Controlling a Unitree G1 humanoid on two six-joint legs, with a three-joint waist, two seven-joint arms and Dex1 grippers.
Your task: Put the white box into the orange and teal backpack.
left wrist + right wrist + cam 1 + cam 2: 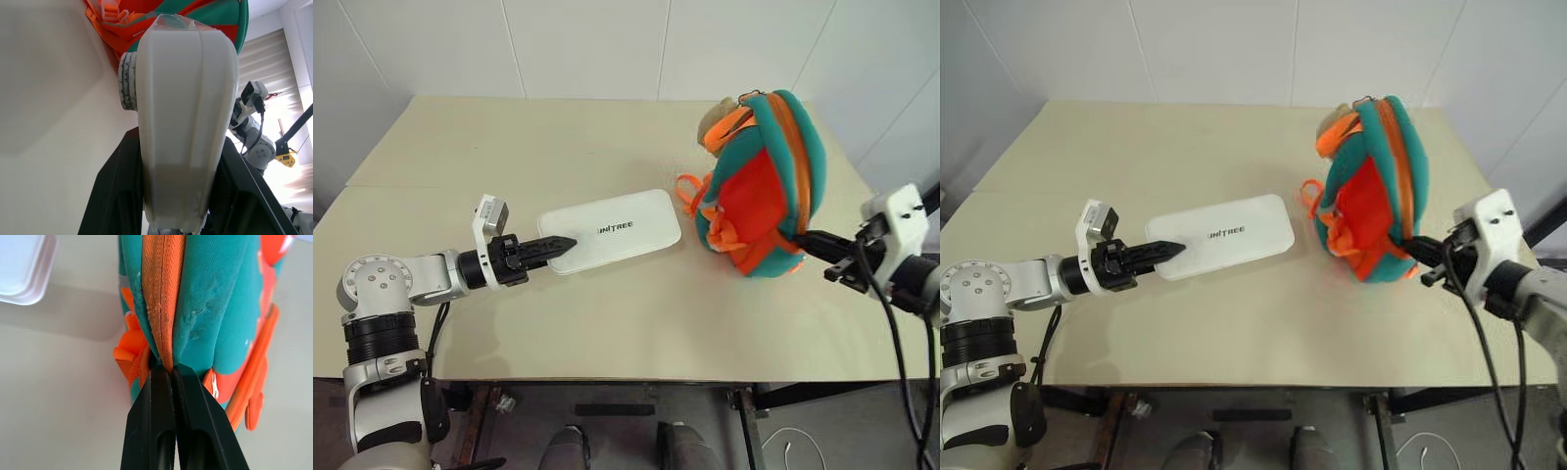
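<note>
Box (612, 230) is held above the table (607, 323), left gripper (558, 244) clamped on its end. Right gripper (172, 374), closed, pinches the backpack's (764, 186) zipper; next, the zipper likely needs opening.

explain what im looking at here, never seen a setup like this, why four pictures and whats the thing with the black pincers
It is a humanoid robot with two arms, each ending in a two-fingered black gripper. The two wide pictures come from a stereo camera on its head, looking down over a beige table. The other two come from cameras on its wrists, looking along the fingers.

Held above the table is a flat white box, and on the table is an orange and teal backpack with its zip closed. The left gripper is clamped on the near end of the white box; its wrist view shows the box between the fingers. The right gripper is shut, pinching the backpack's orange zip seam.
</note>
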